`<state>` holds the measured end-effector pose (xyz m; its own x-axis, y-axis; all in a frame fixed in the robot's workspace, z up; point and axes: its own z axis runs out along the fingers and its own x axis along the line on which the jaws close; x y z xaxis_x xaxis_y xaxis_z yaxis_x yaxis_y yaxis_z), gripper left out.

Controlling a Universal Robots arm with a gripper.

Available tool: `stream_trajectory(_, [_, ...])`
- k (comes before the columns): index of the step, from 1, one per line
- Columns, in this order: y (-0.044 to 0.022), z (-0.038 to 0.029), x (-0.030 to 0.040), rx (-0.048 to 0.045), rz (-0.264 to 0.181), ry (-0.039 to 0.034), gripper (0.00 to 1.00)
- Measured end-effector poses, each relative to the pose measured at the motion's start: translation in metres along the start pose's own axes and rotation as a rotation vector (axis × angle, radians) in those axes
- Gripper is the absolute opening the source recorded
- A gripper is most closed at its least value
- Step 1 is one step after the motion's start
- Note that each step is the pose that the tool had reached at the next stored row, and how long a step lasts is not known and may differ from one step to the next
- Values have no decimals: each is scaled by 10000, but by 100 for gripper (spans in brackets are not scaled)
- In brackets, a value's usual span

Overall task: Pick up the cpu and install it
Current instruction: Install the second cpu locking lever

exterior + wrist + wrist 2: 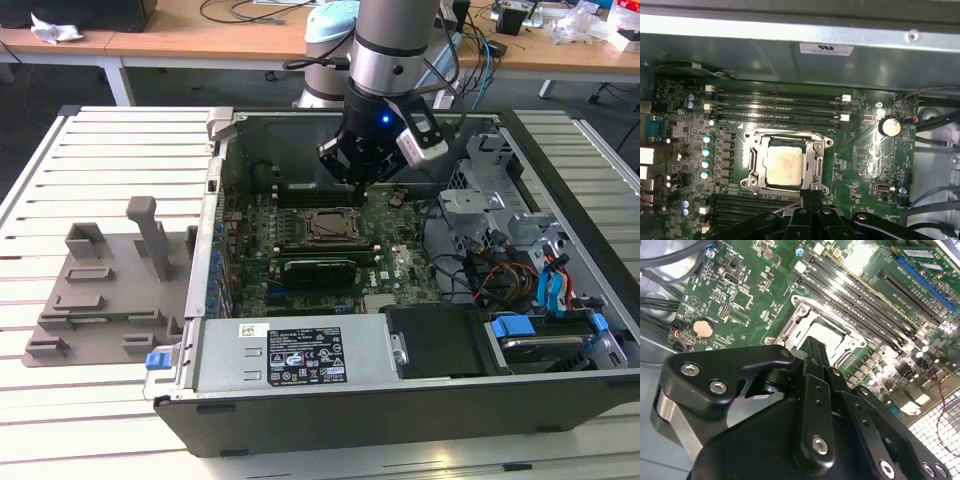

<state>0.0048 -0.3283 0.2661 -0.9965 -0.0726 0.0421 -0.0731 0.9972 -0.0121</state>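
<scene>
My black claw (810,202) hangs just beside the silver socket frame (756,159), its fingers pressed narrowly together, holding nothing. The silvery square cpu (785,165) sits inside that frame. No writing is legible.

Your arm (385,45): silver-grey tube segment, pale blue joint cap at 10 o'clock, small blue light on the black wrist, white-grey camera block at 4 o'clock. Black gripper (812,347) linkages, silver screw heads, jaws matte black.
</scene>
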Motion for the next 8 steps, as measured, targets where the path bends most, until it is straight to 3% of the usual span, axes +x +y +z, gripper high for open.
stream_trajectory(1, [-48,1,4,0,0,0,11])
stream_trajectory(8, [-195,13,14,0,0,0,11])
